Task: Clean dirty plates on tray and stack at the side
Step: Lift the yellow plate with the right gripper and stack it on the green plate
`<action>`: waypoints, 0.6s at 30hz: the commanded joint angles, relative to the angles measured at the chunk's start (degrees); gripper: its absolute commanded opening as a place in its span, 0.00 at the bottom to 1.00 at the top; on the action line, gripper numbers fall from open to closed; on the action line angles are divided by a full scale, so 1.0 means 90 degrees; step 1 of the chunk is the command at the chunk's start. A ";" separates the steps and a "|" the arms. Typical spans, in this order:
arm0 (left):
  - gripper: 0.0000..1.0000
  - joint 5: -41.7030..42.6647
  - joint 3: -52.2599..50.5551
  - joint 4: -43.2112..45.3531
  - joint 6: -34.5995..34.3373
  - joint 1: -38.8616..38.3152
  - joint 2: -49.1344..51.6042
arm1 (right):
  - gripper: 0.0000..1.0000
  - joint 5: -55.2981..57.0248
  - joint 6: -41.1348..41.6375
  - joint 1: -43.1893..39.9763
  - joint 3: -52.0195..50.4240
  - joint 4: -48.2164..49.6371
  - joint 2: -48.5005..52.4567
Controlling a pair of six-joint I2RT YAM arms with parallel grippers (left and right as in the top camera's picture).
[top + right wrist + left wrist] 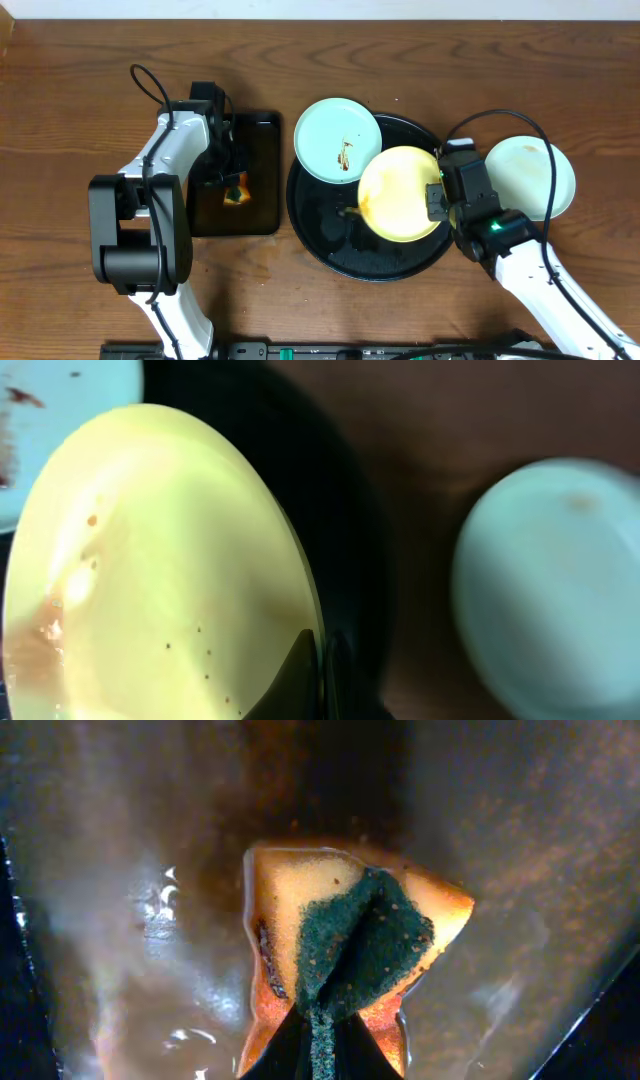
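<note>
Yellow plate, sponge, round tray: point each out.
yellow plate (400,195), overhead view, centre of its face.
sponge (362,935), left wrist view, green scouring side.
round tray (318,238), overhead view, bare left floor.

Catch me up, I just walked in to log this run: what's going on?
The right gripper holds the pale yellow plate by its rim over the round black tray. The left gripper pinches the sponge in the small rectangular tray. One smeared pale blue plate rests on the round tray's far edge; a second pale blue plate sits on the table.
</note>
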 commanded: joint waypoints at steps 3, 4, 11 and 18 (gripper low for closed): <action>0.08 0.0136 0.0015 -0.0083 0.0104 -0.0005 -0.0046 | 0.01 0.1421 -0.1637 0.0002 0.0542 0.0066 -0.0172; 0.08 0.0136 0.0015 -0.0080 0.0104 -0.0005 -0.0046 | 0.01 0.1547 -0.1761 0.0012 0.0595 0.0073 -0.0180; 0.08 0.0136 0.0015 -0.0058 0.0102 -0.0005 -0.0046 | 0.01 0.2637 -0.2890 0.0571 0.0809 0.0678 -0.0219; 0.08 0.0136 0.0015 -0.0058 0.0104 -0.0005 -0.0046 | 0.01 0.3774 -0.4294 0.1775 0.0809 0.1324 -0.0216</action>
